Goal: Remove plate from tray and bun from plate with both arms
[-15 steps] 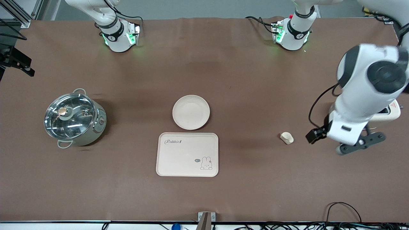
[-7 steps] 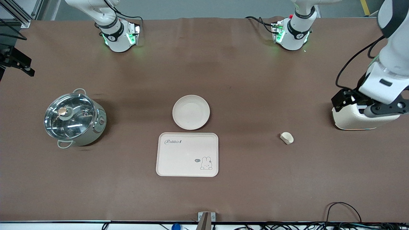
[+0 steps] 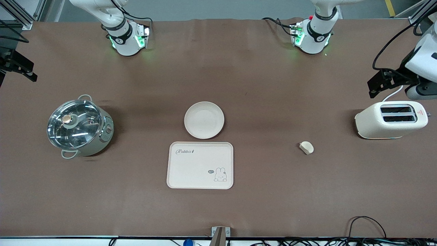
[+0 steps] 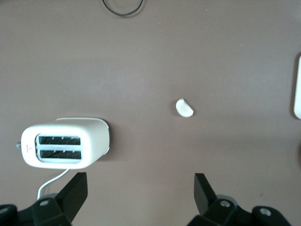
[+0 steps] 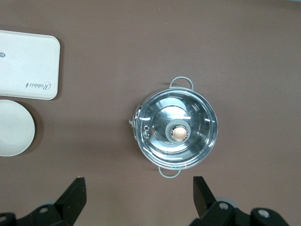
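Observation:
The round cream plate (image 3: 204, 120) lies mid-table, just farther from the front camera than the rabbit tray (image 3: 200, 165). The small pale bun (image 3: 306, 147) lies on the cloth between the tray and the toaster (image 3: 391, 120); it also shows in the left wrist view (image 4: 184, 108). My left gripper (image 4: 139, 190) is open and empty, high over the cloth beside the toaster (image 4: 66, 143). My right gripper (image 5: 138, 193) is open and empty, high over the cloth near the pot (image 5: 176, 133). The plate's edge (image 5: 14, 128) shows there too. The right gripper shows at the left edge of the front view.
A steel pot with a glass lid (image 3: 79, 127) stands toward the right arm's end. The cream toaster stands toward the left arm's end, with its white cord (image 4: 49, 182) trailing. The left arm's hand (image 3: 418, 89) hangs at the front view's edge above the toaster.
The left arm has risen and swung away from beside the bun toward its base's side, uncovering the toaster. Plate, bun, tray and pot have not moved.

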`<state>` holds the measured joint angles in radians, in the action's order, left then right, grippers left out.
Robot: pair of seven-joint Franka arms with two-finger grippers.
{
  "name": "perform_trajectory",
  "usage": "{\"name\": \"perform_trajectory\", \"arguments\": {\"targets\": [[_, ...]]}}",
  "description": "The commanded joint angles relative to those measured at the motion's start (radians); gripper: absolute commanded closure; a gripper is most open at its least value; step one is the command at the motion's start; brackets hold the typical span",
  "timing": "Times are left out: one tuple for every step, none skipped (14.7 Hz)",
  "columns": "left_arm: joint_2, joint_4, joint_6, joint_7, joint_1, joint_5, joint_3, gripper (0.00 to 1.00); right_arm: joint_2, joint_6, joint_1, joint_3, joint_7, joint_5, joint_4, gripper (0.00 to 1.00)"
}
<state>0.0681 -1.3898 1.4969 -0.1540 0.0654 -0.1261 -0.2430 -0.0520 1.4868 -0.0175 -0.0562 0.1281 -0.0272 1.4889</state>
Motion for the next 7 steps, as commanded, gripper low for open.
{"name": "perform_trajectory", "arguments": {"targets": [[-0.027,-0.021,-0.026,0.034,0.001,0.046,0.004,0.00,-0.006,-0.011,0.001,0.004,0.001,-0.011,-0.003,0.00],[-0.042,-0.026,-0.026,0.042,-0.007,0.057,0.014,0.00,-0.006,-0.014,0.001,0.004,0.002,-0.011,-0.003,0.00],[-0.056,-0.053,-0.024,0.051,-0.015,0.068,0.027,0.00,-0.006,-0.017,0.002,0.004,0.004,-0.011,-0.003,0.00],[-0.082,-0.078,-0.023,0.054,-0.022,0.088,0.057,0.00,-0.006,-0.017,0.002,0.004,0.004,-0.011,-0.001,0.00],[-0.109,-0.115,-0.020,0.068,-0.059,0.112,0.112,0.00,-0.006,-0.017,0.001,0.004,0.004,-0.013,-0.001,0.00],[-0.131,-0.142,-0.017,0.091,-0.079,0.126,0.155,0.00,-0.006,-0.016,0.001,0.004,0.004,-0.011,-0.001,0.00],[-0.143,-0.156,-0.017,0.102,-0.081,0.131,0.166,0.00,-0.006,-0.016,0.001,0.004,0.001,-0.011,-0.001,0.00]]}}
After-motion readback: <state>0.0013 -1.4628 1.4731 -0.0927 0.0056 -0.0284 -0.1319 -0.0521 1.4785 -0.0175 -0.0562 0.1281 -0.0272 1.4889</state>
